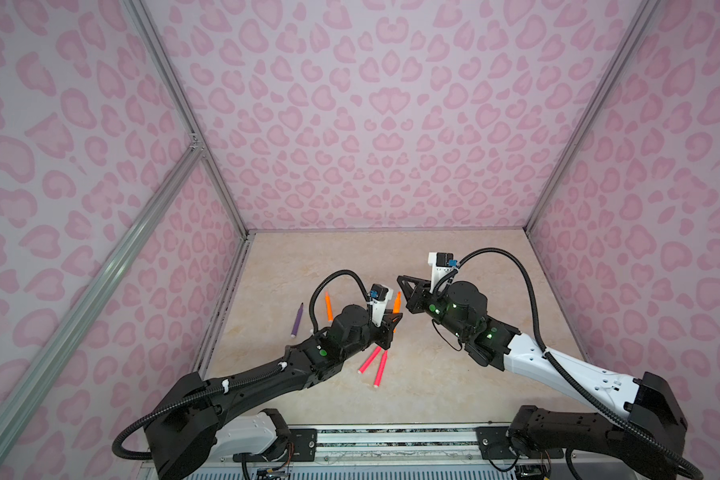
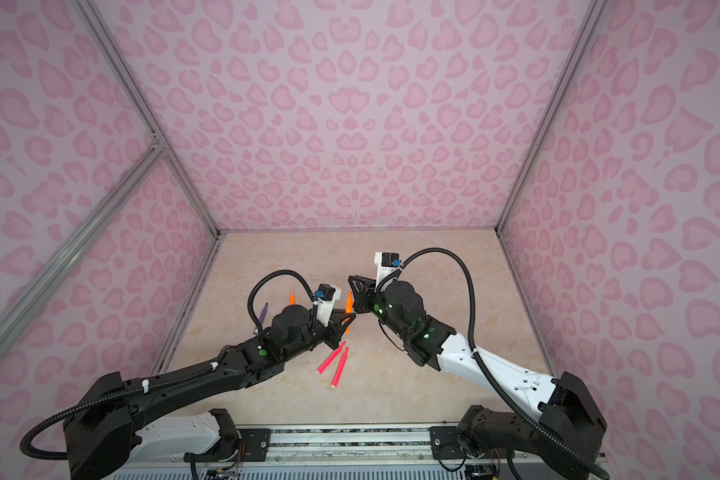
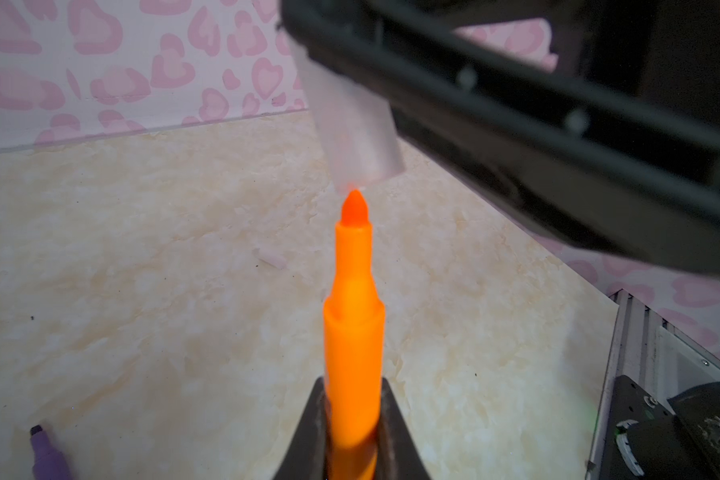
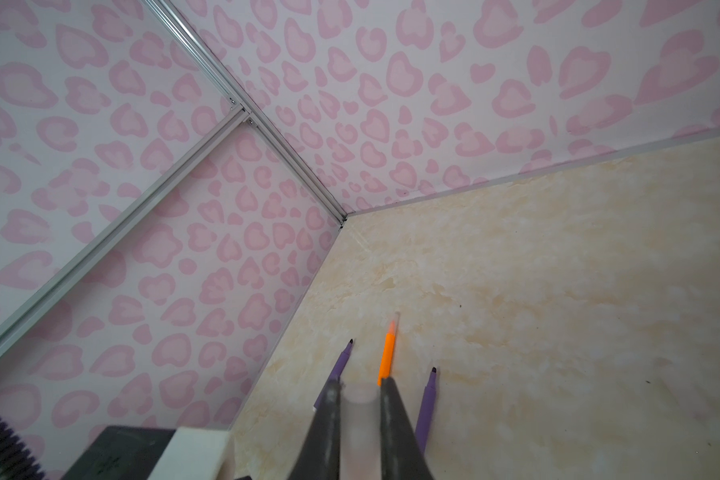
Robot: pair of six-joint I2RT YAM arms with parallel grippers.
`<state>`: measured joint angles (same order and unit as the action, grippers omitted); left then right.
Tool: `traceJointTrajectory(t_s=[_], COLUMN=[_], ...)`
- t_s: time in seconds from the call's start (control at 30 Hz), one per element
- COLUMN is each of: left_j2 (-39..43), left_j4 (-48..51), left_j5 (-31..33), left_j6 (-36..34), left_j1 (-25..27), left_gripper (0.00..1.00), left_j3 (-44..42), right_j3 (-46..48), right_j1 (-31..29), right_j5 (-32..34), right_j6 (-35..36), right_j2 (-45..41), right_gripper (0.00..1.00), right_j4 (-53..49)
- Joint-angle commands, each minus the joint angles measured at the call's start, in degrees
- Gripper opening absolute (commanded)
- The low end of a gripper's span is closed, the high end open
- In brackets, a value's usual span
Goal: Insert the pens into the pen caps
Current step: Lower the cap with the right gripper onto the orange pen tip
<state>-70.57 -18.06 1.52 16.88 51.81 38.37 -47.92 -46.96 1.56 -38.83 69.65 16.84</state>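
The walled worktop (image 1: 454,266) is giving the most open room toward 12 and 3 o'clock; panels are closing it in at 9, 12 and 3, and a metal rail (image 1: 391,440) is bounding it at 6. Both arms are meeting above its middle, well clear of every edge. The left fingers (image 3: 308,436) are clamping narrow on the orange pen (image 3: 352,332), and the right fingers (image 4: 325,436) are pinching the clear pen cap (image 3: 356,137). The capping step is in hand: the pen's tip is sitting just at the cap's mouth, seemingly not yet inside, and the cap is looking tilted against the pen's line. The next move is probably calling for squaring the cap, then pushing straight along the pen. Two pink-red pens (image 1: 375,365) are lying at 6 o'clock of the left fingers, a second orange pen (image 1: 329,305) at 10 and a purple pen (image 1: 297,320) at 9. A spare cap (image 3: 273,259) is lying on the worktop beyond the held pen.
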Motion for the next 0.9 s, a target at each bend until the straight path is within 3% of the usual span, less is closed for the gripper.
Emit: traceJointTrajectory(t_s=[0.0, 0.3, 0.6, 0.87], left_j2=[0.34, 0.25, -0.86, -1.7], left_j4=[-2.15, -1.97, 2.69, 3.34], left_j5=[0.24, 0.96, 7.86, 6.75], left_j6=[0.22, 0.55, 2.36, 2.62], left_j1=[-0.04, -0.04, -0.13, -0.31], left_gripper=[0.04, 0.04, 0.04, 0.04], left_j3=[0.8, 0.9, 2.92, 3.75], right_j3=[0.21, 0.04, 0.06, 0.27], right_j1=[-0.48, -2.36, -7.65, -8.62], right_j5=[1.16, 4.21, 15.33, 14.97], right_j6=[-0.09, 0.75, 2.9, 3.22], right_j2=[0.46, 0.86, 1.43, 2.23], right_gripper=[0.0, 0.0, 0.0, 0.0], right_j4=[1.53, 0.5, -2.89, -2.69])
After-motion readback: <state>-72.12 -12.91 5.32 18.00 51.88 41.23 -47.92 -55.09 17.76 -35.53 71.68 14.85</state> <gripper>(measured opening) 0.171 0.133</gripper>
